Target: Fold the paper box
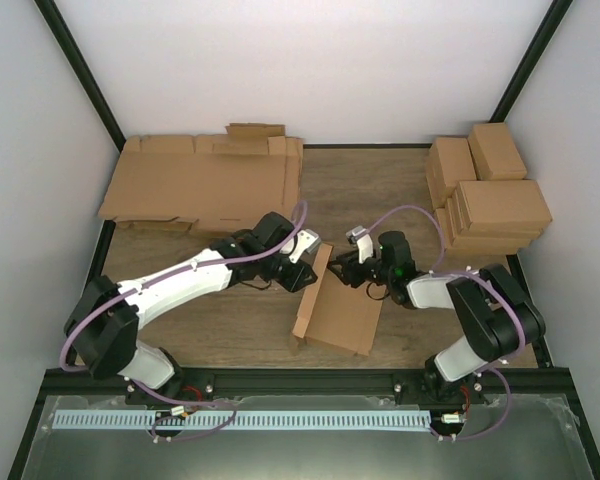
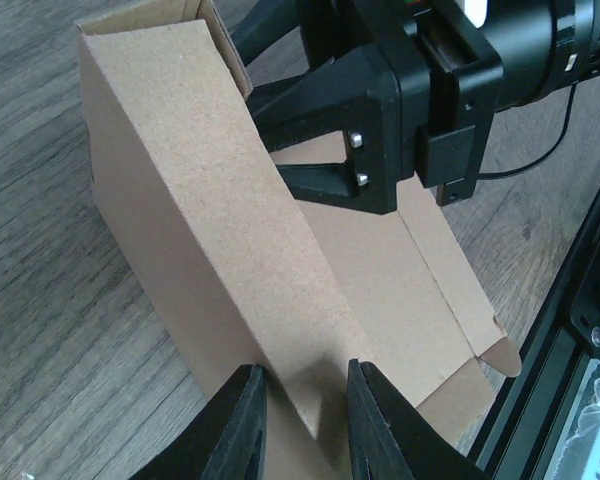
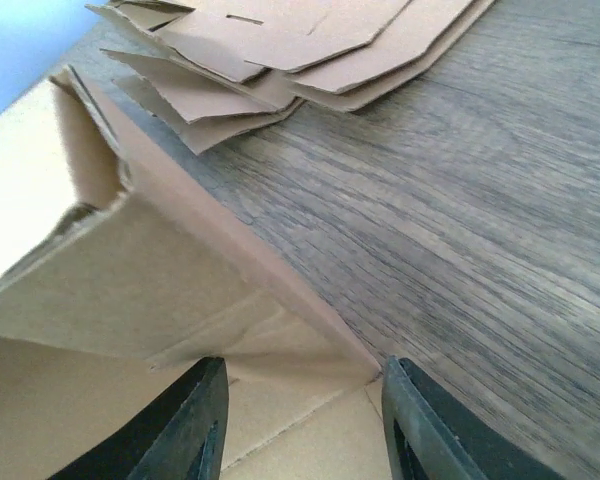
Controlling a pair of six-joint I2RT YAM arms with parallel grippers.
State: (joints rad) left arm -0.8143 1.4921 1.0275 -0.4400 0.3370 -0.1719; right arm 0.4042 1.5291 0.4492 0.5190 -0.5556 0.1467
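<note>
Plain brown cardboard paper box (image 1: pixel 345 315) lies half-folded in the middle of the wooden table (image 1: pixel 380 190). Its long wall at 9 o'clock stands up and its base is flat. The left gripper (image 2: pixel 305 372) pinches this wall. The right gripper (image 3: pixel 302 365) straddles the 12 o'clock corner; whether it grasps, I cannot tell.

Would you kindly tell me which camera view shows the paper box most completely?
The top external view: nearly the whole paper box shows, one wall upright. The left wrist view shows that wall and part of the base; the right wrist view catches only one corner, close up.
</note>
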